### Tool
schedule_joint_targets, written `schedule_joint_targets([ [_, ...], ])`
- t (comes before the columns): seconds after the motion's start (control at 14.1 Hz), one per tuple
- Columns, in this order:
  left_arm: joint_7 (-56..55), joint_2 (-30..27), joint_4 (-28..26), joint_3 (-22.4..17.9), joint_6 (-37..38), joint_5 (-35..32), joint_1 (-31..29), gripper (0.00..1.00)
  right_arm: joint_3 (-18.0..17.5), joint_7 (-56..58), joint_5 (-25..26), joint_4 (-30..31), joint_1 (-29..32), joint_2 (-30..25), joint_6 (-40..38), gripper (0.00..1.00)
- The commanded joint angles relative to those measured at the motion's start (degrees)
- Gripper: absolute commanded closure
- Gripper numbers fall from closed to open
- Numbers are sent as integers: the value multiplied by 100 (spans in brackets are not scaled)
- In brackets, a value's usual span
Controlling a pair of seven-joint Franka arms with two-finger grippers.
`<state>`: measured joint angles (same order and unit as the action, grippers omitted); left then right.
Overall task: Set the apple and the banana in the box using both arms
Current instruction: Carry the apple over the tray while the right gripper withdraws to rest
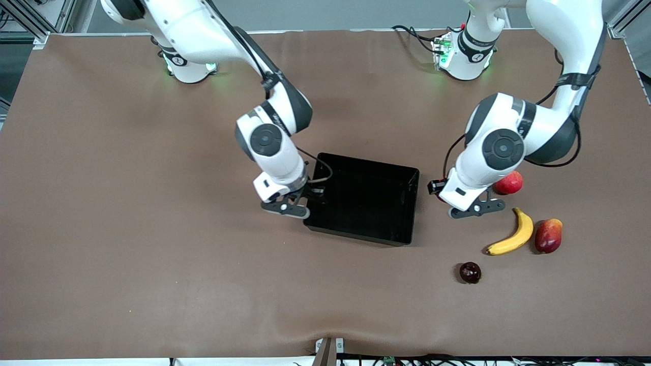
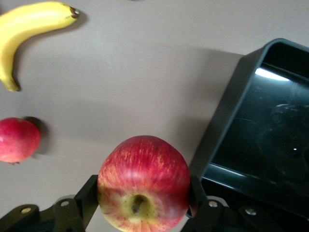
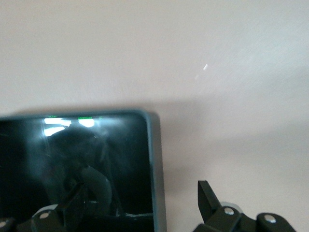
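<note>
Red apple (image 2: 143,181) sits pinched in the left gripper (image 2: 142,205) beside the box (image 1: 364,198) for dropping in, while the right gripper (image 3: 145,212) straddles its wall, jaws spread.

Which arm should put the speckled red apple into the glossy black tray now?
Left. Its gripper already holds the speckled red apple beside the glossy black tray; the right gripper straddles the tray's wall, jaws open and empty.

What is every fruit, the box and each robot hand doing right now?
apple: held in the left gripper, off the table beside the box.
left gripper: shut on the apple.
right gripper: open, empty, over the box's edge.
box: on the table, nothing in it that shows.
banana: lying on the table.
red fruit: on the table.
red-orange fruit: beside the banana.
dark fruit: alone, nearest the front camera.
</note>
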<state>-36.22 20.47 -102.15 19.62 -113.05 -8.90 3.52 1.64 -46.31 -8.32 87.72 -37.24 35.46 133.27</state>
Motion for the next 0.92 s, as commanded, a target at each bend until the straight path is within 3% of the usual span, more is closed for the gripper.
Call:
schedule_joint_targets([
  [0.0, -280, 185, 265, 7, 108, -42, 131, 100, -67, 296, -73, 123, 357, -496, -432, 0],
  [0.85, -1589, 625, 872, 7, 99, -42, 896, 100, -67, 3187, -82, 228, 2308, -1524, -2401, 0],
])
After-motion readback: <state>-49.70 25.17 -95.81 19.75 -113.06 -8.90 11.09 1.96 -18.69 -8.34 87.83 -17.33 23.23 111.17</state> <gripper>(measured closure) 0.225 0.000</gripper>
